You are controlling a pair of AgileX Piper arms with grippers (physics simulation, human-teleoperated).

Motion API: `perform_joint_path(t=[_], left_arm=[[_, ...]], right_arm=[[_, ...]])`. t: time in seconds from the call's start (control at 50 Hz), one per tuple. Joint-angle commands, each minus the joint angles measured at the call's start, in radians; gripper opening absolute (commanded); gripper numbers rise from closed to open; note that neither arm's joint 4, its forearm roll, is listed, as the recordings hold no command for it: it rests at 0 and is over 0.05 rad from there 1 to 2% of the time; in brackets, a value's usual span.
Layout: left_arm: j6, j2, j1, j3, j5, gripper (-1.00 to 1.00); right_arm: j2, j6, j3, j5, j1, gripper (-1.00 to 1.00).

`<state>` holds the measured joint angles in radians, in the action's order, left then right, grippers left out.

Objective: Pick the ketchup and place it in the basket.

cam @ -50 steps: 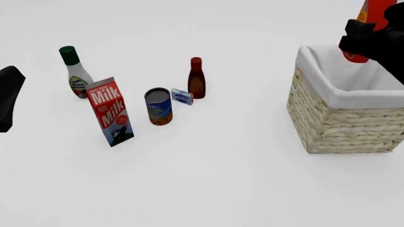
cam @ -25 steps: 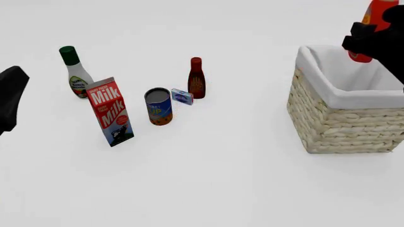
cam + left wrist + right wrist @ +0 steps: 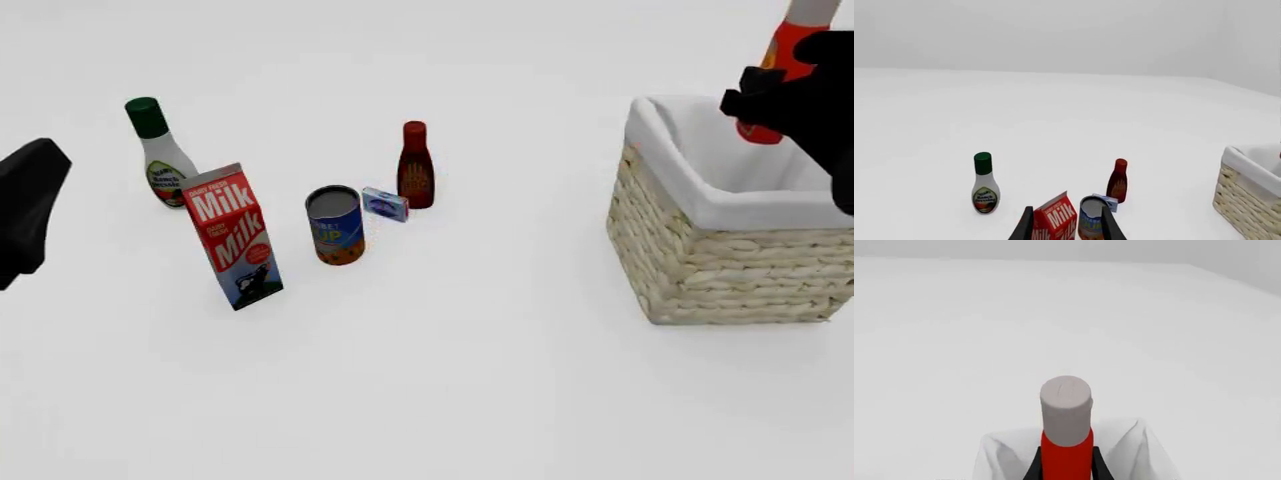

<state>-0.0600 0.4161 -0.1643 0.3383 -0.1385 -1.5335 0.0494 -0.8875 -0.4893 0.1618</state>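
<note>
Ketchup (image 3: 777, 62) clamped between the right fingers (image 3: 1098, 466), held over the far side of the basket (image 3: 727, 235), base just inside the rim line. Since a second ago the bottle has dropped lower and tipped, cap now showing at frame top; reads as the lowering stage, release likely near. Cap (image 3: 1065, 407) points away from the fingers; cloth lining (image 3: 1004, 452) sits beyond the fingertips. Bottle's label and lower body hidden by the right gripper (image 3: 801, 95). Left gripper (image 3: 1066, 231) idle, fingers apart, milk carton (image 3: 235, 236) and can (image 3: 335, 226) beyond them on the worktop (image 3: 467, 380).
</note>
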Motion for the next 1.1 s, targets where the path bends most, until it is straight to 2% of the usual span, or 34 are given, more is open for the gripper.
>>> perform_joint_path(t=[0.02,0.4,1.1], left_arm=[[-0.001,0.005,-0.003,-0.003,-0.007,1.0],[-0.003,-0.007,-0.004,-0.004,-0.002,1.0],[-0.002,-0.021,-0.002,-0.002,0.005,1.0]], right_arm=[[-0.046,-0.009,-0.021,-0.002,0.029,-1.0],[-0.088,0.006,-0.042,0.022,0.054,-1.0],[-0.18,0.028,-0.049,0.011,0.068,-1.0]])
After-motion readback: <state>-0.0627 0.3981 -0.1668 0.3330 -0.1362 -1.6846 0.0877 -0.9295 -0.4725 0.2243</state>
